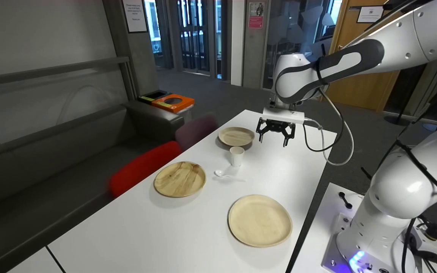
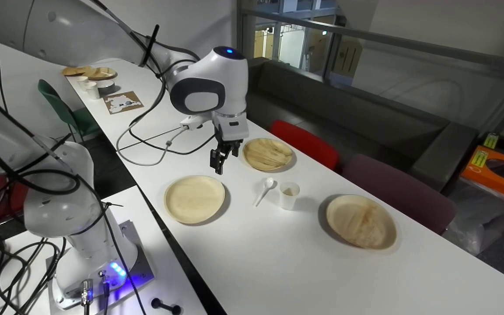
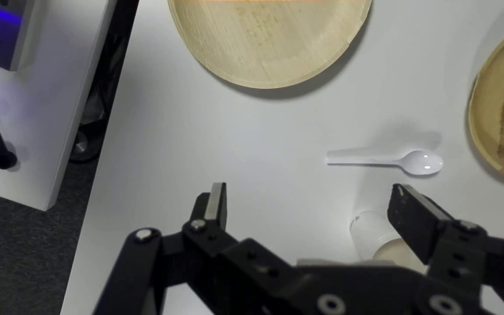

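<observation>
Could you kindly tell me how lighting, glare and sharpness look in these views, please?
Wrist view: two small glints on the spoon, a thin orange streak on the plate at the top; both exterior views: blue glow at the base; an exterior view: a soft shadow beside the cup; an exterior view: the sign on the door too blurred to read.

in wrist view, cup [image 3: 368, 234] partly behind claw [image 3: 308, 192], pale plate [image 3: 269, 48] cropped
</observation>
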Robot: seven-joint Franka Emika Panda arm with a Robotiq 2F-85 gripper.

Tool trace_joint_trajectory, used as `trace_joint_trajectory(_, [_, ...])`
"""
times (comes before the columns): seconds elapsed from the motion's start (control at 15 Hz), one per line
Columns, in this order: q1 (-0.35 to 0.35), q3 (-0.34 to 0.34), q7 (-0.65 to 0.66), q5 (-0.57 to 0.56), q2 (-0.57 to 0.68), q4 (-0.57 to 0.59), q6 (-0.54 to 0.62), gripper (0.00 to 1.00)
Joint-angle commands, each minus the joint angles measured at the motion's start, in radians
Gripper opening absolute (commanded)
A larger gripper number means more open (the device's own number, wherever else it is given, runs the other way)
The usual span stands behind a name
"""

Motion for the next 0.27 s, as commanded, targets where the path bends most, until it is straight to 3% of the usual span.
trace_joint_trajectory(0.0, [-0.012, 0.013, 0.003, 0.004, 0.013, 0.002, 0.003, 1.0])
trace_joint_trajectory(0.2, [-0.011, 0.013, 0.006, 0.003, 0.025, 0.006, 0.005, 1.0])
